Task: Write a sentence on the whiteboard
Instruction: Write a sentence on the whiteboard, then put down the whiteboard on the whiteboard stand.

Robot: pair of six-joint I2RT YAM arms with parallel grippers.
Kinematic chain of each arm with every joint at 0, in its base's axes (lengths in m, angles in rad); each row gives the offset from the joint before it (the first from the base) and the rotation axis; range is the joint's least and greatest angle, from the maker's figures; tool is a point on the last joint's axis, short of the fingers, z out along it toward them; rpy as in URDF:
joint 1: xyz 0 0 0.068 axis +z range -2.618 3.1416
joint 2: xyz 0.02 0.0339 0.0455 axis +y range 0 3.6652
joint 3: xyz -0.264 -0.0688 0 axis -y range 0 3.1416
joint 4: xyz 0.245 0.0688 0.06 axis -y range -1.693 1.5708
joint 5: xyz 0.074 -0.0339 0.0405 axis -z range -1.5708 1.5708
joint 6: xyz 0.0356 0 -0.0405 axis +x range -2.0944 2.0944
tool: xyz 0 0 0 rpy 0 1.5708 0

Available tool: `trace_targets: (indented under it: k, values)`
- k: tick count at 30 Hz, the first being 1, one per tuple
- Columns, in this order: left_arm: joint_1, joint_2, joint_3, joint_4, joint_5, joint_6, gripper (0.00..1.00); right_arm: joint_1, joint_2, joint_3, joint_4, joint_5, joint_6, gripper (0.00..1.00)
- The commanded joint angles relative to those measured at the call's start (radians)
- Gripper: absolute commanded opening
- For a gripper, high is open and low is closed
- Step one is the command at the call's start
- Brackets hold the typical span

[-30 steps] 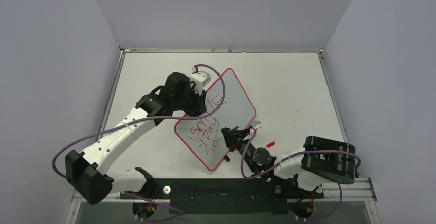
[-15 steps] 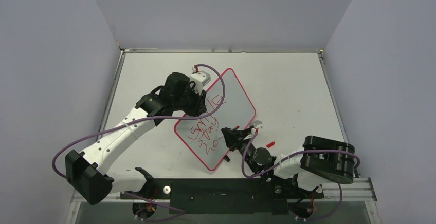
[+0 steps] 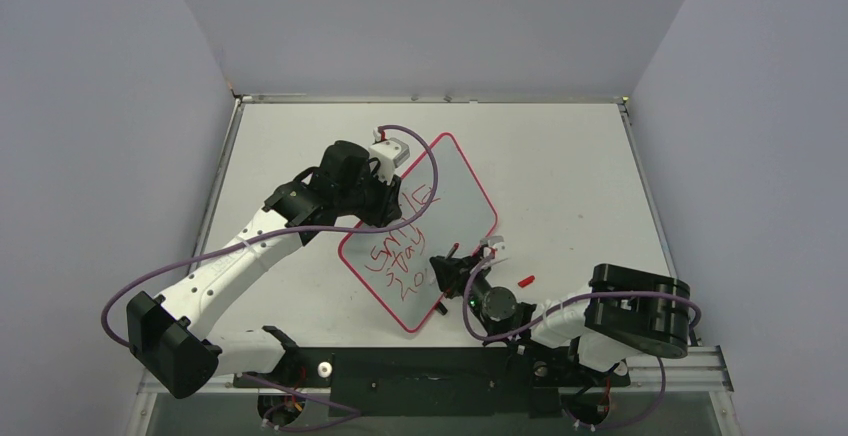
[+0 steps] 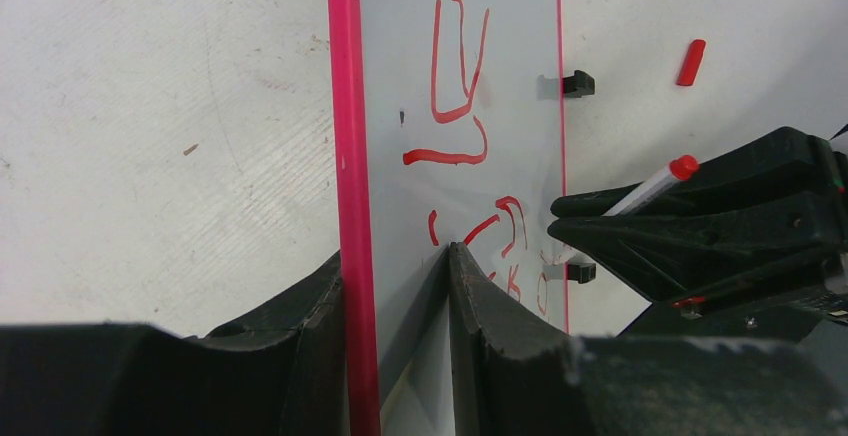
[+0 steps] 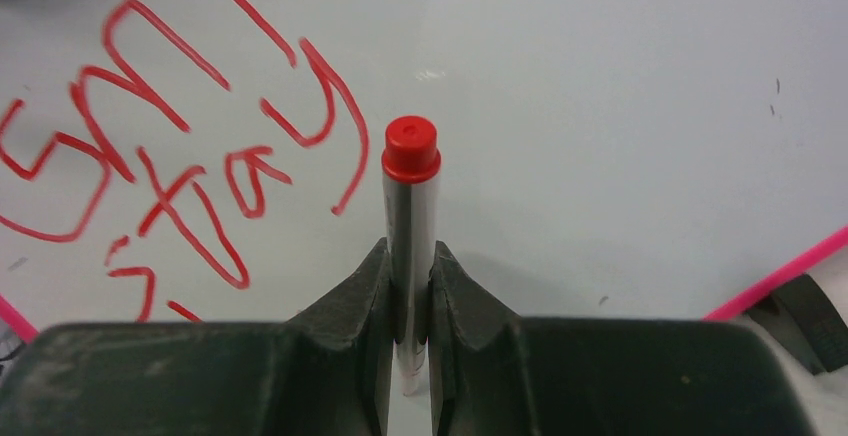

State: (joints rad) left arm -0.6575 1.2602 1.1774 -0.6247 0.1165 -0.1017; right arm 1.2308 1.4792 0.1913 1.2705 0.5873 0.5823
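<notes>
Right claw: pinching marker, long axis lying over whiteboard, sentence just left. Left claw: clamping whiteboard edge.

White whiteboard with pink-red border, red lettering, silver marker with red end, black fingers.

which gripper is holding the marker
The right gripper, shut on the marker; the left gripper instead clamps the whiteboard by its pink edge.

Right end effector tightly closed
</notes>
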Motion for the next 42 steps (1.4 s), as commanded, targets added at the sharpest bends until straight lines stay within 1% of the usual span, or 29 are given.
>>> trace_targets:
  k: [1, 5, 8, 13, 15, 19, 22, 25, 29, 30, 31, 35, 39, 42]
  values:
    - [-0.001, 0.002, -0.01, -0.015, -0.129, 0.126, 0.0, -0.005, 0.016, 0.016, -0.174, 0.003, 0.118, 0.0]
    - [0.0, 0.0, -0.01, -0.015, -0.129, 0.126, 0.0, -0.004, 0.011, 0.004, -0.169, 0.008, 0.137, 0.0]
    - [-0.001, 0.0, -0.01, -0.015, -0.129, 0.126, 0.0, 0.004, -0.018, 0.002, -0.195, 0.013, 0.131, 0.0]
    - [-0.001, -0.001, -0.01, -0.016, -0.129, 0.126, 0.0, 0.041, -0.15, -0.01, -0.239, 0.075, 0.095, 0.0]
    - [0.0, -0.002, -0.01, -0.016, -0.126, 0.126, 0.0, 0.053, -0.205, -0.027, -0.222, 0.099, 0.073, 0.0]
    - [-0.001, -0.002, -0.006, -0.017, -0.118, 0.125, 0.0, 0.059, -0.296, -0.061, -0.11, 0.111, 0.004, 0.0]
    - [-0.001, -0.004, -0.004, -0.014, -0.117, 0.123, 0.0, 0.057, -0.37, -0.032, -0.121, 0.096, -0.067, 0.0]
    - [0.0, -0.006, -0.004, -0.015, -0.117, 0.123, 0.0, 0.036, -0.399, 0.001, -0.093, 0.079, -0.141, 0.0]
    - [-0.001, -0.001, -0.005, -0.015, -0.117, 0.121, 0.0, 0.004, -0.386, 0.035, -0.063, 0.05, -0.179, 0.0]
    - [-0.001, -0.002, -0.006, -0.014, -0.117, 0.12, 0.02, -0.001, -0.383, 0.042, -0.061, 0.047, -0.182, 0.0]
    - [-0.002, -0.001, -0.008, -0.013, -0.12, 0.117, 0.07, -0.002, -0.376, 0.051, -0.059, 0.038, -0.187, 0.0]
    - [-0.001, 0.005, -0.007, -0.018, -0.138, 0.108, 0.2, -0.006, -0.357, 0.065, -0.049, 0.031, -0.189, 0.0]
    - [-0.026, 0.007, -0.002, -0.033, -0.177, 0.066, 0.28, -0.005, -0.357, 0.052, -0.048, 0.039, -0.178, 0.0]
    - [-0.045, 0.011, -0.012, -0.05, -0.212, 0.04, 0.32, -0.005, -0.372, 0.038, -0.052, 0.048, -0.175, 0.0]
